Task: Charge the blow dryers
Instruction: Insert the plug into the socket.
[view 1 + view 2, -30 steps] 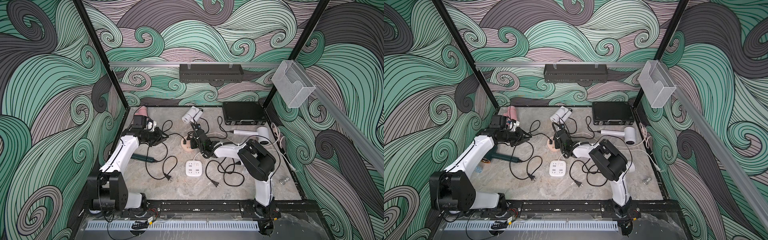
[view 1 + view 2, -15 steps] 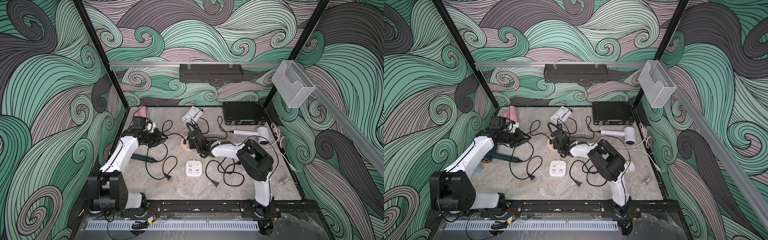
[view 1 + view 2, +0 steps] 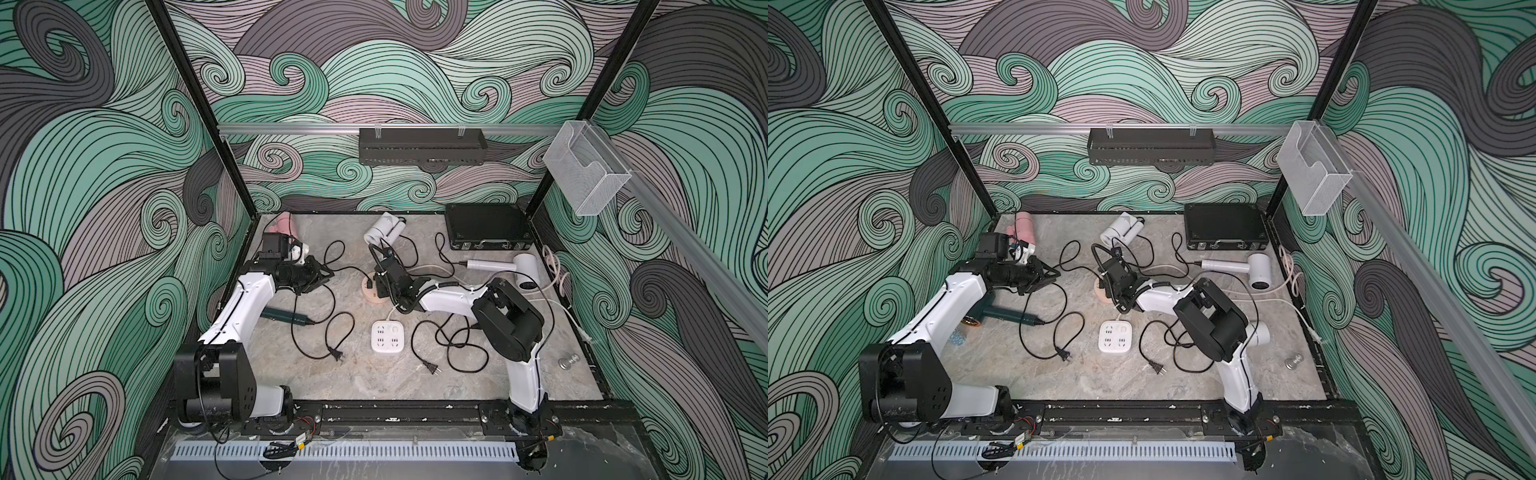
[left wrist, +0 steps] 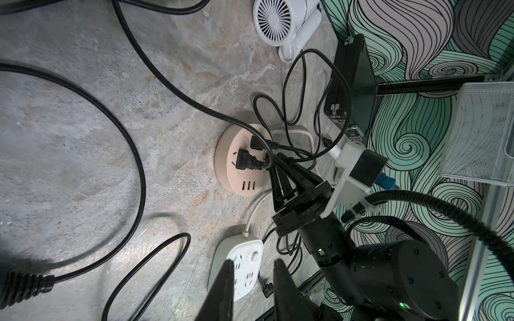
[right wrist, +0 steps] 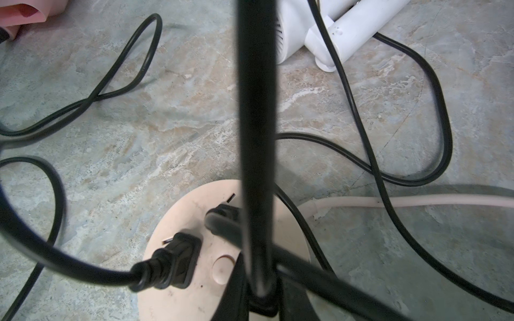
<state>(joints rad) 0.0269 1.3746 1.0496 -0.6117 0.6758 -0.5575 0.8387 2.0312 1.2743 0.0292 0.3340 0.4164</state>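
Observation:
My right gripper [image 5: 258, 301] is shut on a black plug whose cord [image 5: 257, 111] rises in front of the lens. It hangs over the round peach hub [image 3: 369, 296], at its rim, where two other black plugs [image 5: 180, 261] sit in sockets. My left gripper [image 4: 251, 271] is open and empty, above the floor to the left of the hub [image 3: 1099, 291]. The blow dryers lie around: pink [image 3: 282, 224] at the back left, dark green [image 3: 1000, 316] under the left arm, a folded white one [image 3: 384, 230] at the back, another white one [image 3: 515, 266] at the right.
A square white socket block [image 3: 387, 336] lies in the middle, with two loose plugs [image 3: 337, 355] [image 3: 432, 368] and looping cords either side. A black case [image 3: 486, 226] stands at the back right. A small metal piece [image 3: 567, 361] lies near the right edge.
My right gripper has only turned a little over the hub with the plug still in it. The left arm has not moved.

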